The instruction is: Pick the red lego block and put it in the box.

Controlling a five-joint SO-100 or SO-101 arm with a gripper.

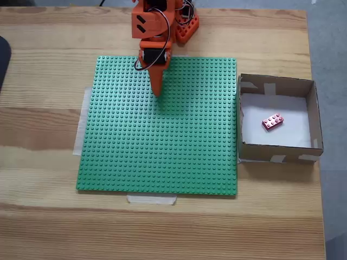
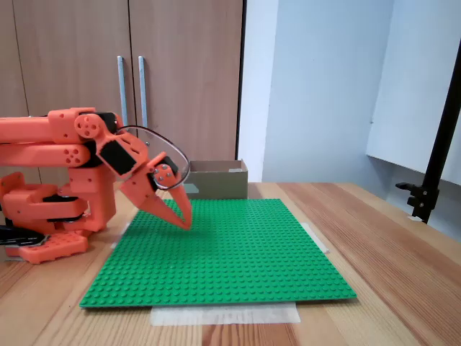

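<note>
The red lego block lies on the white bottom of the box, a little left of its middle and turned at an angle. The box stands on the table just right of the green baseplate; in a fixed view from the side its cardboard wall shows behind the plate. My orange gripper hangs over the plate's upper middle, far left of the box, fingers pointing down and closed together with nothing between them. From the side its tip sits just above the studs.
A large green studded baseplate is taped to the wooden table. The arm's orange base stands at the plate's far edge. A dark object sits at the table's left edge, and a black stand rises at the right.
</note>
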